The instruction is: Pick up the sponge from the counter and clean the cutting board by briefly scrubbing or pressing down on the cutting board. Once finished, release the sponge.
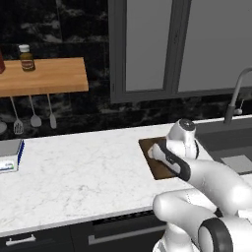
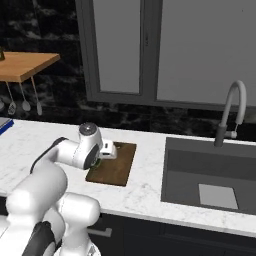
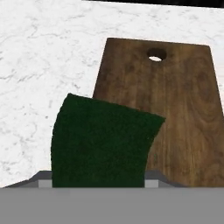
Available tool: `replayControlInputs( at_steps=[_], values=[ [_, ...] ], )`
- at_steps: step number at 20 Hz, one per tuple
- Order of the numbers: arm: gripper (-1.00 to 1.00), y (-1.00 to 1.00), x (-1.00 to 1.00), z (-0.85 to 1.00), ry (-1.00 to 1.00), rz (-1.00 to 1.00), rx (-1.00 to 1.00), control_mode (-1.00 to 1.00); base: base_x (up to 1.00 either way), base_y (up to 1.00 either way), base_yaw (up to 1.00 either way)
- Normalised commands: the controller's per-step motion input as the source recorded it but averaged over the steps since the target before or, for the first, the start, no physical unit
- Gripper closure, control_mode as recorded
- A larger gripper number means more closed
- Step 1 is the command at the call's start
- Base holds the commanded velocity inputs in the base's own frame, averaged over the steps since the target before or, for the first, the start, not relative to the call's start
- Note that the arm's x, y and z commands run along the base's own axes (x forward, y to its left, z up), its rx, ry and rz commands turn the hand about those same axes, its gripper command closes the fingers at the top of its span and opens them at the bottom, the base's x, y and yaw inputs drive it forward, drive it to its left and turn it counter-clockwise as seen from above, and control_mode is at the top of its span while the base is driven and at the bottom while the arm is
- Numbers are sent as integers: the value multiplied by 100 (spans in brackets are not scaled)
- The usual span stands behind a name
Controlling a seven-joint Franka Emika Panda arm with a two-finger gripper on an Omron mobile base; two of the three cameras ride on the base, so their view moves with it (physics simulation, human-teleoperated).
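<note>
No words or numbers can be read anywhere (the jar [image 1: 26, 58] label at ten o'clock is too blurred).

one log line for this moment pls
phase: carrying sponge to board | gripper: shut on sponge | sponge: over near left edge of cutting board, contact unclear | counter: marble

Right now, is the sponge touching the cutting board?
Cannot tell. In the hand view the sponge overlaps the cutting board's left edge, but no view shows contact or a gap beneath it.
</note>
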Motion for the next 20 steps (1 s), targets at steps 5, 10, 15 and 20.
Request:
replayControlInputs(
  at_steps=[5,10,15,20],
  values=[
    [100,1,60,-60,-6,3,0,-100,0,0,0],
    [100,0,58,-19,-11,1,0,-100,0,0,0],
    [100,0,54,0,-13,0,1,-100,0,0,0],
    [100,0,70,0,-6,0,2,-100,0,0,0]
  ],
)
